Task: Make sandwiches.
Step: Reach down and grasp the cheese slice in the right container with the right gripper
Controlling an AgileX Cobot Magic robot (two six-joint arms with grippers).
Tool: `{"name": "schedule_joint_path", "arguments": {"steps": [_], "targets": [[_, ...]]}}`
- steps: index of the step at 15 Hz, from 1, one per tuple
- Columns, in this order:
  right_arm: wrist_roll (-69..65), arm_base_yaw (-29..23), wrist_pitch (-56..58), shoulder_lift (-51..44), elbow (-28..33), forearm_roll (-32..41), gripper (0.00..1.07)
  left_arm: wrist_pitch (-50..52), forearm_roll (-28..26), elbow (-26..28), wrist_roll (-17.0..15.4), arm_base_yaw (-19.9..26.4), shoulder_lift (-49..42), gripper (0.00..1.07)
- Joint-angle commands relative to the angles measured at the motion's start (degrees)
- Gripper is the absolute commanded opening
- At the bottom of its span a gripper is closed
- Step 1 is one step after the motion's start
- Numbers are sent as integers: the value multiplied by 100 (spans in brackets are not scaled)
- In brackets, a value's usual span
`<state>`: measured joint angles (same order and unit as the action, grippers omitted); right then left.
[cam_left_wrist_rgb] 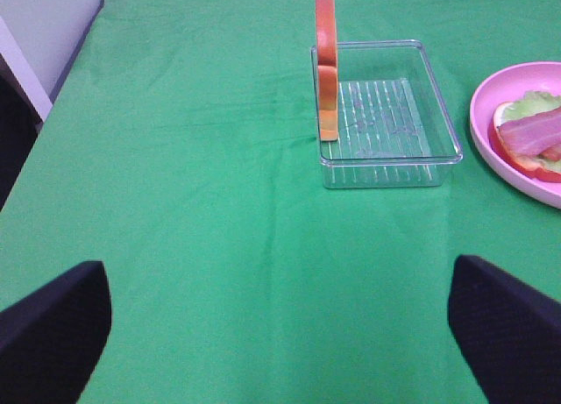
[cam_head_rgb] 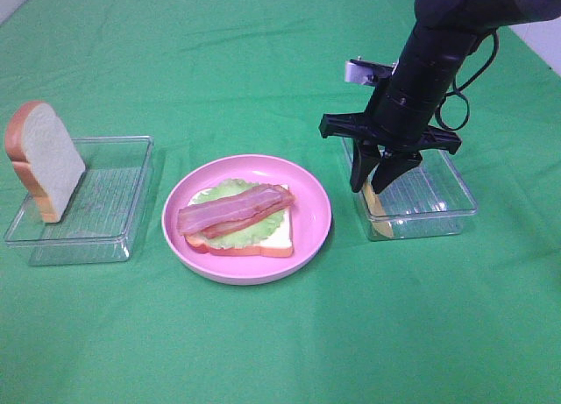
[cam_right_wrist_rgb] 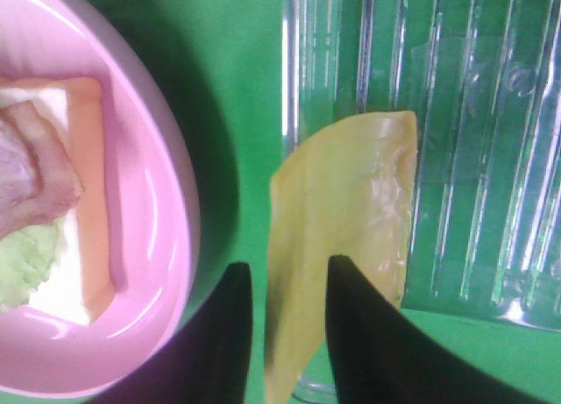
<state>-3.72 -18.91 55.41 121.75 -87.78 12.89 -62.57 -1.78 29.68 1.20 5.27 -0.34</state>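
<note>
One cheese square (cam_right_wrist_rgb: 342,211) between right jaws, pinch uncertain, left jaws spread wide.

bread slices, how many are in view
2. One bread slice lies on the plate under lettuce and bacon; the other stands upright in the left tray. The stack could hide more.

text: none readable | labels: none | brands: none | numbers: none | signs: none

Right arm (cam_head_rgb: 438,62) slants steeply down, right fingers (cam_right_wrist_rgb: 215,351) slightly apart; left fingers (cam_left_wrist_rgb: 53,334) (tips only) spread wide.
</note>
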Motion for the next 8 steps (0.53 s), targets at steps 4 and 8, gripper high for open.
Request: {"name": "schedule_joint_path", "arguments": {"steps": [4,8], "targets": [[69,11,63,-17,23,11,0,86,6,-17,-23,-29,-80,98],[11,11,109,-453,23,17,0,86,6,-17,-23,-29,-80,98]]}}
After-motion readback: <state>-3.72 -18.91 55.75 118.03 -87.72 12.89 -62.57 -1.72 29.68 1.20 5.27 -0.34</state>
